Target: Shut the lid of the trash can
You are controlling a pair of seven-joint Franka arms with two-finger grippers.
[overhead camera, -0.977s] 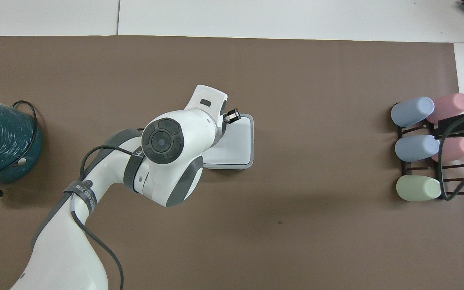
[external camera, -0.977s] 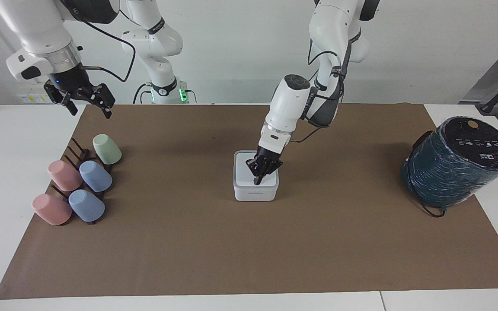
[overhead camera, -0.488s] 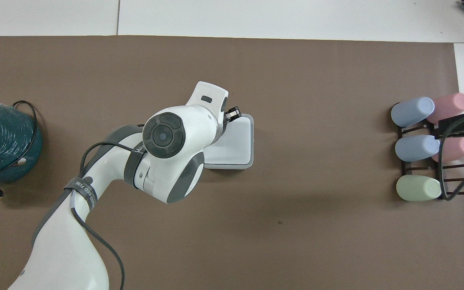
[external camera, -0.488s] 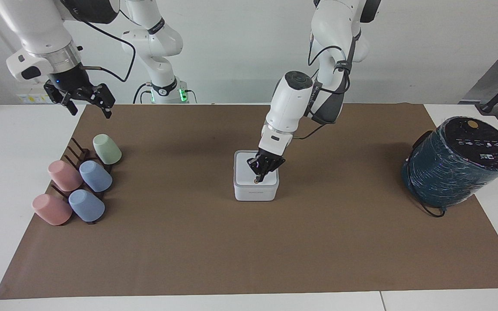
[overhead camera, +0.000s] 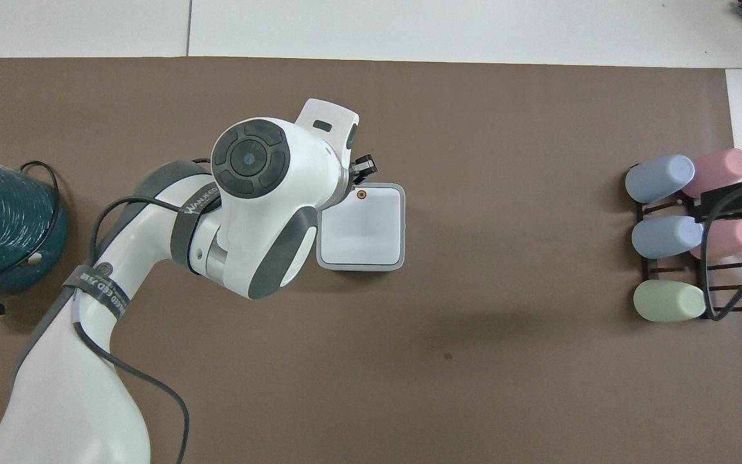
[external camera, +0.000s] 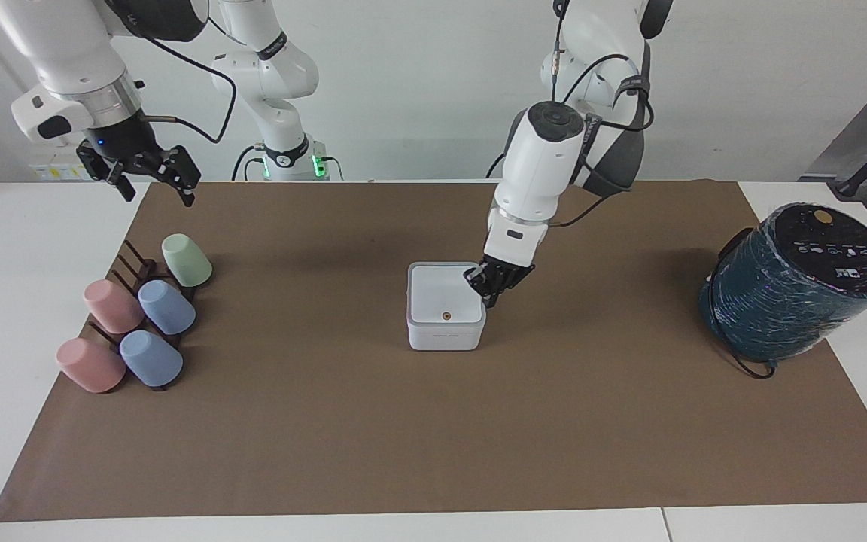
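The trash can [external camera: 445, 336] is a small white square box in the middle of the brown mat. Its lid [external camera: 439, 295] lies flat on top, with the orange-brown dot [external camera: 445, 315] showing. The lid also shows flat in the overhead view [overhead camera: 371, 225]. My left gripper [external camera: 491, 292] is shut and empty. It hangs beside the box's corner, toward the left arm's end, just off the lid. In the overhead view its tip [overhead camera: 363, 169] pokes out from under the wrist. My right gripper [external camera: 153, 181] is open and waits raised over the cup rack's end of the table.
A large dark teal cylinder [external camera: 795, 282] with a black top and a cable stands at the left arm's end of the mat. A dark rack with several pastel cups [external camera: 140, 316] lies at the right arm's end. The brown mat [external camera: 433, 436] covers most of the white table.
My left gripper has lifted off the lid and moved toward the left arm's end, uncovering the orange dot. The lid stays flat. The right arm has not moved.
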